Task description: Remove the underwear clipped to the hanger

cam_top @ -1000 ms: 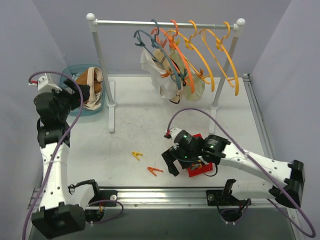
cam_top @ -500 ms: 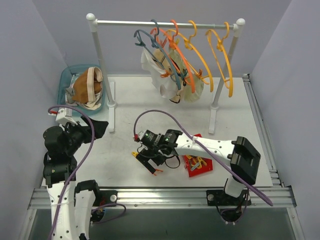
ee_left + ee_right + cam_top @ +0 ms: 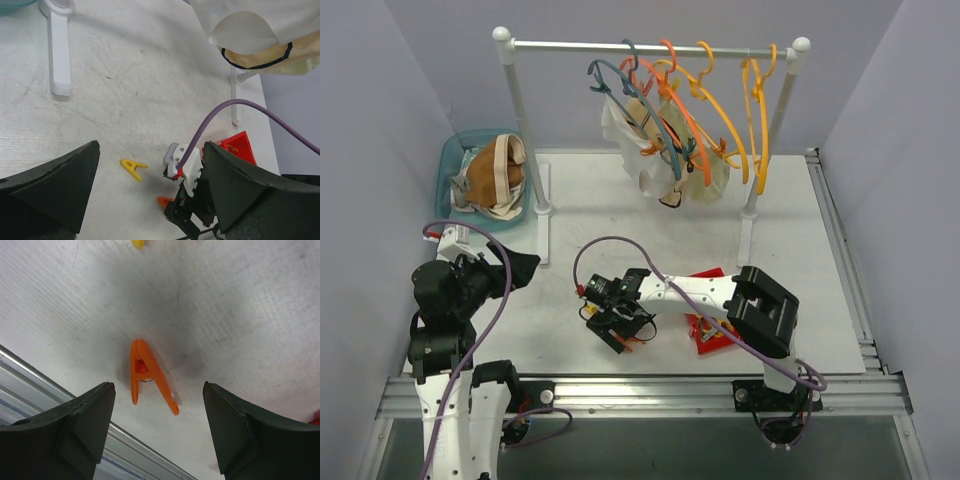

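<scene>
The right gripper [image 3: 620, 326] has shifted left, jaws spread above an orange clothespin [image 3: 148, 376]. The left gripper [image 3: 151, 148] also has spread jaws. Cream, off-white underwear [image 3: 632, 140] hangs bunched on hangers [image 3: 722, 112].

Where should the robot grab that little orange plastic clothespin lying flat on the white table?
Probably from straight above. The orange plastic clothespin lies flat on the white table with its A-shape facing up, so only its thin sides offer a pinch. Closing across the narrow closed end seems safer than squeezing the spread legs. The open right gripper hangs over it.
</scene>
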